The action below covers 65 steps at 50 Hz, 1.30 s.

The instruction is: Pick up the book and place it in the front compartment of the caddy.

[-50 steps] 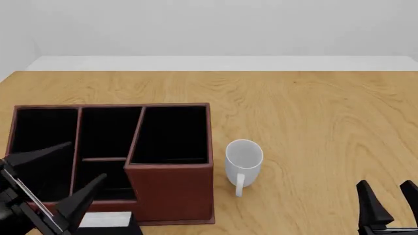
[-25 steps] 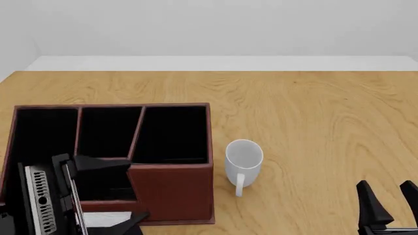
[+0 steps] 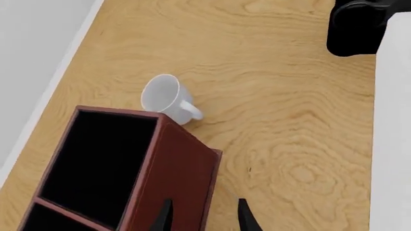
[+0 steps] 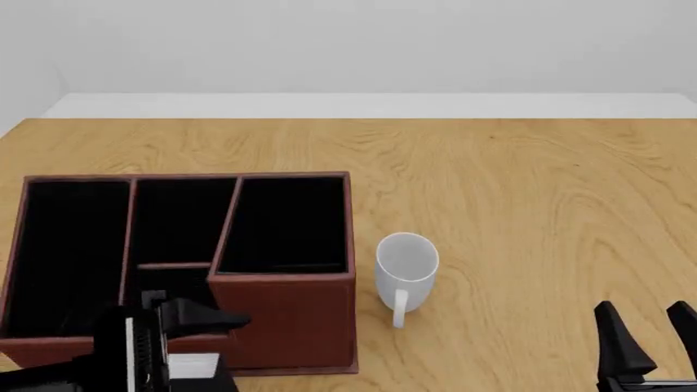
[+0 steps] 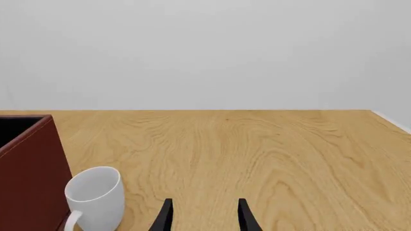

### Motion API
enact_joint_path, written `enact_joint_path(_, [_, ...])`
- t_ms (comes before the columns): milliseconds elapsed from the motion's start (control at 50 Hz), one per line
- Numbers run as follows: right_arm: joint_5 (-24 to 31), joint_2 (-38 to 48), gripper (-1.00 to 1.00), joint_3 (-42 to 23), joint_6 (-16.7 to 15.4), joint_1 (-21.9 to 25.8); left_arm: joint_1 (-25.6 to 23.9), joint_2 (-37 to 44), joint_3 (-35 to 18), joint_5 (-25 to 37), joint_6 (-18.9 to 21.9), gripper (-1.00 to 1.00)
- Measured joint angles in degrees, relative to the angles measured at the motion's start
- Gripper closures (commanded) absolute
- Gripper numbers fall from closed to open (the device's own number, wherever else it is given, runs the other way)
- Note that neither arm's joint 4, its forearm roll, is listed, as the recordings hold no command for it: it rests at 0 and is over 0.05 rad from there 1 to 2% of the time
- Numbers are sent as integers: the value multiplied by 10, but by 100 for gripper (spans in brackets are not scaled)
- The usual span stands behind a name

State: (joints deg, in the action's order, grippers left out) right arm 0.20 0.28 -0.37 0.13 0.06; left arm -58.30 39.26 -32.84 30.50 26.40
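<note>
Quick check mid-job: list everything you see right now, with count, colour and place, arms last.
Caddy: one, red-brown with black inside, near left of the table.
Book: one, only a pale grey-white edge shows, at the caddy's near foot, partly hidden by the left arm.
Mug: one, white, upright, just right of the caddy, apart from it.
Table: one, light wood.
Left gripper: black, jaws open, holding nothing, near the caddy's corner.
Right gripper: black, jaws open, near right of the table.

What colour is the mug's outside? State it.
White; the mug shows best in the right wrist view.
</note>
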Motion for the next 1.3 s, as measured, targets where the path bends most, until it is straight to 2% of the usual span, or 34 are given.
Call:
enact_joint_path(380, [0, 0, -100, 0, 0, 0, 2, 13, 35, 12, 16, -100])
enact_joint_path(680, [0, 0, -100, 0, 0, 0, 21, 8, 59, 24, 51, -100])
enact_joint_path(1300, [0, 0, -100, 0, 0, 0, 121, -44, 89, 73, 139, -100])
